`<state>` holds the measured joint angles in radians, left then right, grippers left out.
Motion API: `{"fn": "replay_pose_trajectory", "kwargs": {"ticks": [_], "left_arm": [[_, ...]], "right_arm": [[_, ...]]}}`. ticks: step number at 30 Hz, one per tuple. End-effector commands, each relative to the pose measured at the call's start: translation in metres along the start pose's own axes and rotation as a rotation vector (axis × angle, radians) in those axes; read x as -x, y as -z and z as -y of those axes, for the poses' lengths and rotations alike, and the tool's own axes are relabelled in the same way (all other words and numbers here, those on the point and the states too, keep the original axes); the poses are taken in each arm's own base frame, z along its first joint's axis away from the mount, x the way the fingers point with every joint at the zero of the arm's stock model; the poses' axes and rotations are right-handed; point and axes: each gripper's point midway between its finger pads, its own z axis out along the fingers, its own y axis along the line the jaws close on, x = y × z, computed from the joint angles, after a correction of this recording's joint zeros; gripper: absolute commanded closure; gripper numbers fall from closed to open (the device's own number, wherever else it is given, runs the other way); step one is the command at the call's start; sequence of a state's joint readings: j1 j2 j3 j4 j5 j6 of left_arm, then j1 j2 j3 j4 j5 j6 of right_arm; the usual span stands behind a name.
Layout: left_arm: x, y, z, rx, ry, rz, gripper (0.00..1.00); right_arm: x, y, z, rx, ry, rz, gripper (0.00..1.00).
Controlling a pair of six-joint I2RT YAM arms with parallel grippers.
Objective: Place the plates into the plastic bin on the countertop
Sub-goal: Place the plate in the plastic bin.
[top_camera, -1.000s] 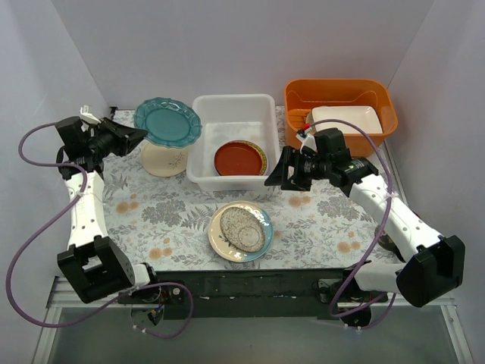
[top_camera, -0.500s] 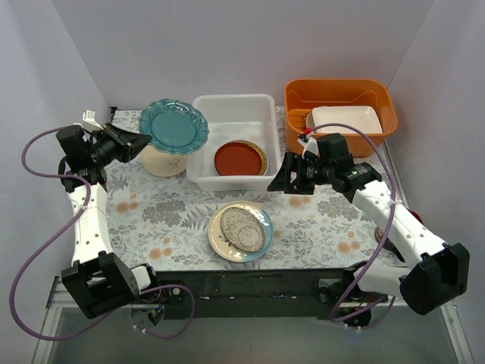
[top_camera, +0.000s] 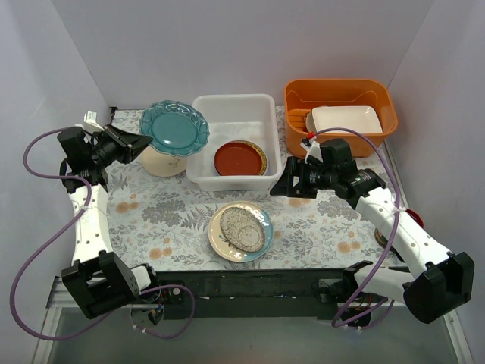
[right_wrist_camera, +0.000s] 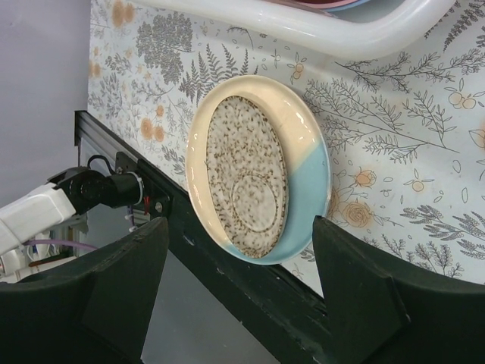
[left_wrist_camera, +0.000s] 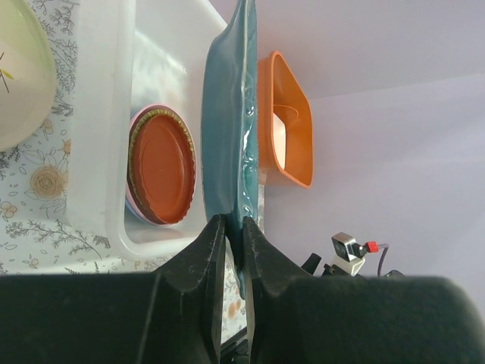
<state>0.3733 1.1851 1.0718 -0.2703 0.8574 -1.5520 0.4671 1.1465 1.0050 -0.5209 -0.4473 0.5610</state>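
My left gripper [top_camera: 141,143] is shut on the rim of a teal plate [top_camera: 175,129] and holds it above a cream vessel [top_camera: 162,159], just left of the white plastic bin [top_camera: 204,163]. In the left wrist view the teal plate [left_wrist_camera: 226,136] shows edge-on between my fingers [left_wrist_camera: 208,250]. A red-brown plate [top_camera: 240,158] lies in the bin on other plates; pink and blue rims show under it [left_wrist_camera: 138,208]. A speckled plate lies on a larger cream-and-blue plate on the countertop [top_camera: 151,220]. My right gripper [top_camera: 282,182] is open and empty, above and right of it [right_wrist_camera: 254,171].
An orange tub [top_camera: 297,98] holding a white rectangular dish [top_camera: 346,120] stands at the back right. A small red object [top_camera: 414,219] sits by the right arm near the table's right edge. The bin's rim [right_wrist_camera: 333,30] is just beyond the right gripper.
My left gripper has carried the teal plate to the right, closer to the bin. My right gripper has drifted slightly right and toward the near edge, still open.
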Motion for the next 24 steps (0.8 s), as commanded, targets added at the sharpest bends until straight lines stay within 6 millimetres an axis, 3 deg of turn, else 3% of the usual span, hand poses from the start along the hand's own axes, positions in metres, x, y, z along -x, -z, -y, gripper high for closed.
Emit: {"fn": "replay_pose_trajectory", "kwargs": {"ticks": [1, 10, 24], "left_arm": [[-0.001, 0.01, 0.034, -0.118, -0.111, -0.005, 1.0], [-0.012, -0.016, 0.025, -0.087, -0.104, -0.059, 1.0], [-0.051, -0.068, 0.013, -0.04, -0.102, -0.159, 1.0]], "right_arm": [[0.01, 0.005, -0.01, 0.034, 0.054, 0.048, 0.16], [0.01, 0.002, -0.01, 0.039, 0.051, 0.045, 0.16], [0.011, -0.001, -0.005, 0.028, 0.041, 0.041, 0.16]]}}
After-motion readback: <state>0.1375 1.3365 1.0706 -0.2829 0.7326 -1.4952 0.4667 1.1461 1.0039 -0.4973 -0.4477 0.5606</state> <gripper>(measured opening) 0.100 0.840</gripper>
